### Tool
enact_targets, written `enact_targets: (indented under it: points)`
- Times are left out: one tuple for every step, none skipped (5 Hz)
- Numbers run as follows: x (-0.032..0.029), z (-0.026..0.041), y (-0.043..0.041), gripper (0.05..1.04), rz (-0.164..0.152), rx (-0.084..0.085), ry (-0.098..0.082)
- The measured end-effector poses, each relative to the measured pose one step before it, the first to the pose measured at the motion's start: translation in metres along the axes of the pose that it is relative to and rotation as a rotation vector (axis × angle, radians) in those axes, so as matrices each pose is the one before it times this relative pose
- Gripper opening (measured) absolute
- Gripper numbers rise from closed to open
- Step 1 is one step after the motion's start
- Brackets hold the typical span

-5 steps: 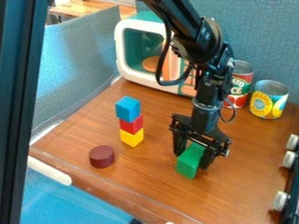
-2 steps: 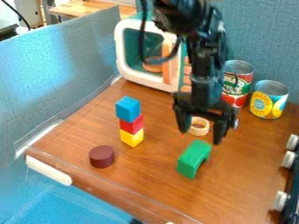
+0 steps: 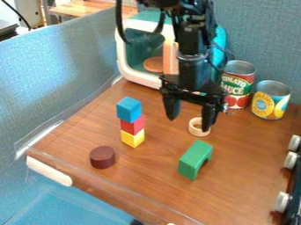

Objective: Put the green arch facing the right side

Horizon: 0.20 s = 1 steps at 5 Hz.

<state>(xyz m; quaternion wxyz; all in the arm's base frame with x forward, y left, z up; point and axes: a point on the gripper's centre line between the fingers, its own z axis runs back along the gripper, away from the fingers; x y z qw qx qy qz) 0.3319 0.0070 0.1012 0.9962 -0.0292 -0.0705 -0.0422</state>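
Green arch (image 3: 195, 159) was found standing on its two legs on the wooden tabletop (image 3: 147, 180), toward the near right part of the work surface, with its flat face up. Its cut-out was seen on the flank turned to the right of the camera view, and its length was noted to run aslant, from near left to far right. On that evidence the required facing was judged to be met, or very nearly so; exact squareness to the right side could not be certified from this angle. No part of the placement was judged to be outstanding, unless a finer turn was wanted; otherwise only the clearing of the arm was called for. The gripper (image 3: 189, 123) was recorded as released, its two fingers spread apart and nothing held between them. It was positioned above the tabletop, beyond the arch and somewhat to its left as viewed, with no contact made between the two. A pale wooden ring (image 3: 192, 127) was noted between the arch and the toy microwave (image 3: 139, 78), partly covered by one fingertip, and it was judged liable to be knocked should the claw be lowered there.
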Motion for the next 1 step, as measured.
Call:
enact_targets:
  points:
    - [-0.00331,-0.01121,0.01007,1.001,-0.0869,0.0124,0.0787]
